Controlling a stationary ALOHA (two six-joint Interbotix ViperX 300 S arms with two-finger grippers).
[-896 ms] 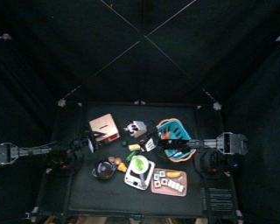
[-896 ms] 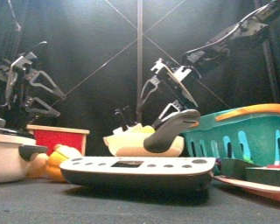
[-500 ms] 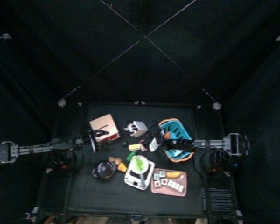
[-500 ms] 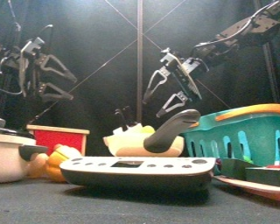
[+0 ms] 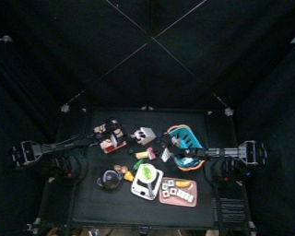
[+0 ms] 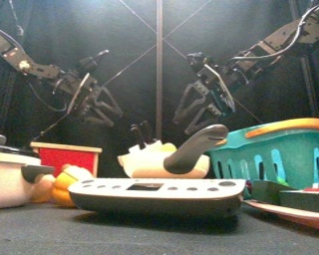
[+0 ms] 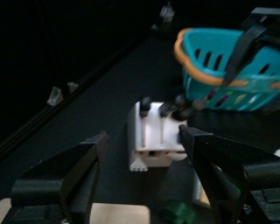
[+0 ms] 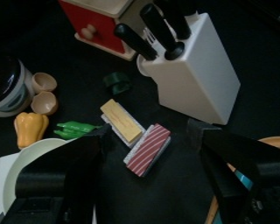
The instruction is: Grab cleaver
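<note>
The drawer box, a tan wooden box with a red part, lies at the table's back left; it also shows in the right wrist view point(image 8: 98, 26) and as a red-and-pale slab in the front view point(image 6: 67, 157). My left gripper point(image 5: 103, 140) hangs over it, held well above the table in the front view point(image 6: 91, 96), jaws spread wide and empty. A tan edge, likely the drawer box point(image 7: 113, 213), shows below the left gripper point(image 7: 143, 136). My right gripper point(image 5: 175, 144) hovers open and empty by the teal basket point(image 5: 187, 138).
A white knife block point(image 5: 143, 135) with black handles stands right of the drawer box. Nearer the front are a white scale point(image 6: 156, 194), a pot point(image 6: 5, 174) and a tray of small foods point(image 5: 179, 191). Loose toy foods point(image 8: 122, 121) lie beneath the right gripper point(image 8: 149, 175).
My left arm has swung in from the table's left edge to above the drawer box, moving right in the front view. The right gripper has shifted slightly right and up.
</note>
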